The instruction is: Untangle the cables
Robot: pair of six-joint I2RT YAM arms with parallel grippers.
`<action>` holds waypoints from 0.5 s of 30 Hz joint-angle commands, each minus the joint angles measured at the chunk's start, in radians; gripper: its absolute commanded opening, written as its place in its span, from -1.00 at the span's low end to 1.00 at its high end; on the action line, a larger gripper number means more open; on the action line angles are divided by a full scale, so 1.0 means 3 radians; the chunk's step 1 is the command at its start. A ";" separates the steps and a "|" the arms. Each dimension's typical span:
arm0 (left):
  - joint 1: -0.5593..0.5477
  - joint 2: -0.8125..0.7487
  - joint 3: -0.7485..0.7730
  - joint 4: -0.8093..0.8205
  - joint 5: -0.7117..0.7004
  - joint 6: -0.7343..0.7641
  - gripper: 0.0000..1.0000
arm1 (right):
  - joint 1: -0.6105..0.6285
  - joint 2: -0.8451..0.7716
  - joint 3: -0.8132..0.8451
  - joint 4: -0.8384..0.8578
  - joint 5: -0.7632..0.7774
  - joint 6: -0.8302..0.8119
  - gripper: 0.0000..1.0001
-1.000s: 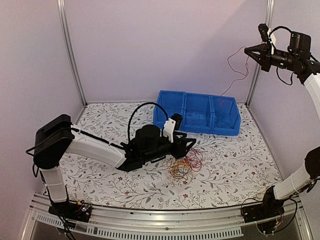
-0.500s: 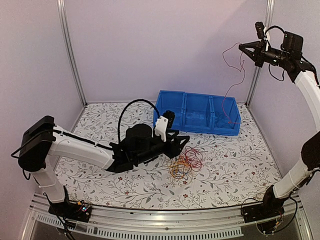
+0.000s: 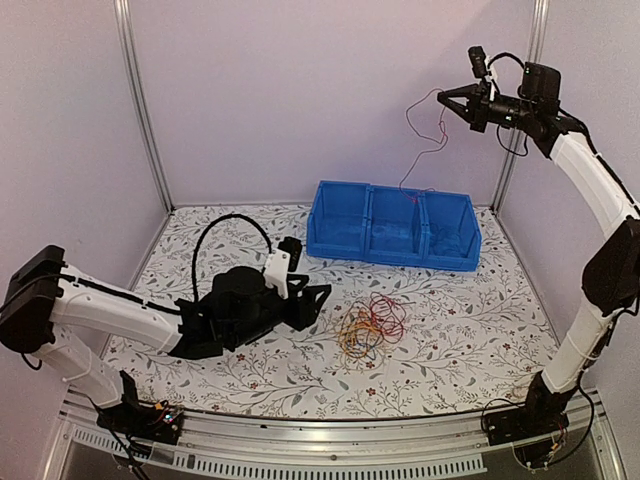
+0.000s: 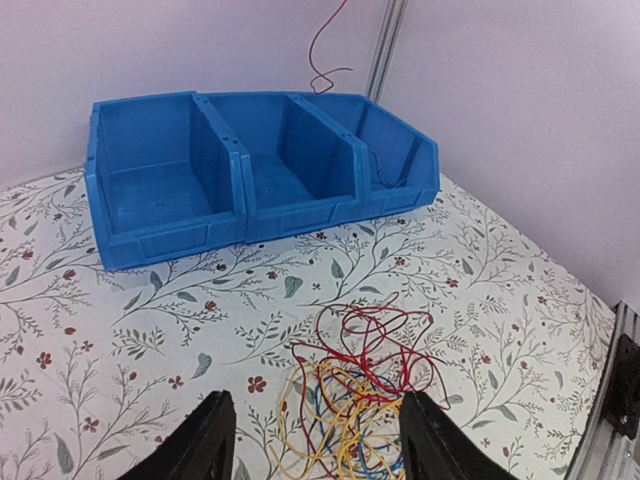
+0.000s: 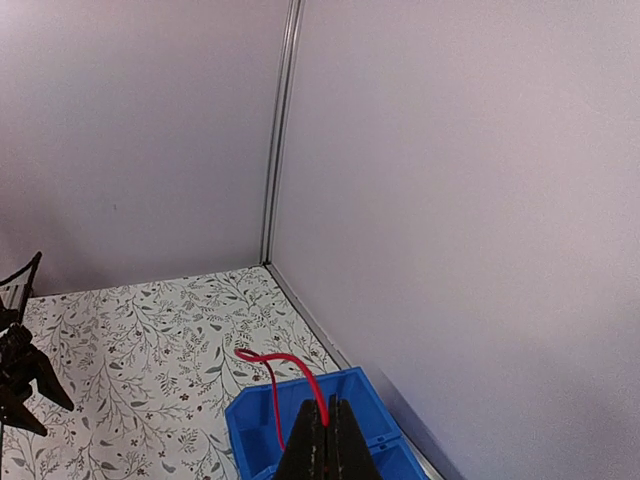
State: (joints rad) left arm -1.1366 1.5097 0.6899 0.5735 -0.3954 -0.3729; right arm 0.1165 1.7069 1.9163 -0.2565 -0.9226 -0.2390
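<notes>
Retreating: left arm (image 3: 110,305) off cables (image 3: 370,328) | right arm (image 3: 590,175), red wire (image 5: 318,395) swung left

Bright, soft, even light fills your three views; beneath the black two-finger left gripper (image 3: 318,303) lies only a faint, soft-edged shadow. Focus is sharp throughout.

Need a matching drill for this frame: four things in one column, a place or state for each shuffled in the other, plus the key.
Column one
1. left gripper
2. right gripper
3. cables
4. blue bin

Column two
A. at the back of the table, three compartments
B. shut on a red wire, high in the air
C. in a loose heap on the table, in front of the blue bin
D. open, low over the table, beside the cables

Pairs: 1-D, 2-B, 3-C, 4-A
</notes>
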 commanded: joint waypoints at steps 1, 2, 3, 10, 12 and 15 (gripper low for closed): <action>-0.0042 -0.0211 -0.0160 -0.0140 -0.0250 -0.0127 0.13 | 0.0056 0.0293 0.0337 0.0094 0.0134 0.0075 -1.00; -0.0044 -0.0238 -0.0188 -0.0144 -0.0263 -0.0141 0.13 | 0.0067 0.0354 0.0407 0.0093 0.0160 0.0082 -1.00; -0.0045 -0.0259 -0.0210 -0.0147 -0.0269 -0.0154 0.12 | 0.0078 0.0461 0.0467 0.0093 0.0180 0.0079 -1.00; -0.0046 -0.0310 -0.0233 -0.0236 -0.0307 -0.0175 0.13 | 0.0153 0.0899 0.0550 0.0056 0.0374 -0.0056 -1.00; -0.0047 -0.0308 -0.0221 -0.0253 -0.0308 -0.0161 0.13 | 0.0152 0.0983 0.0515 0.0015 0.0453 -0.0119 -1.00; -0.0046 -0.0294 -0.0201 -0.0281 -0.0324 -0.0145 0.13 | 0.0151 0.1083 0.0410 -0.0031 0.0524 -0.0239 -1.00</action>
State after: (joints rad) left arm -1.1374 1.4353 0.6250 0.5087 -0.4698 -0.4164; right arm 0.1581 1.9942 2.0617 -0.2428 -0.8165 -0.2611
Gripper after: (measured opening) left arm 0.564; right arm 0.019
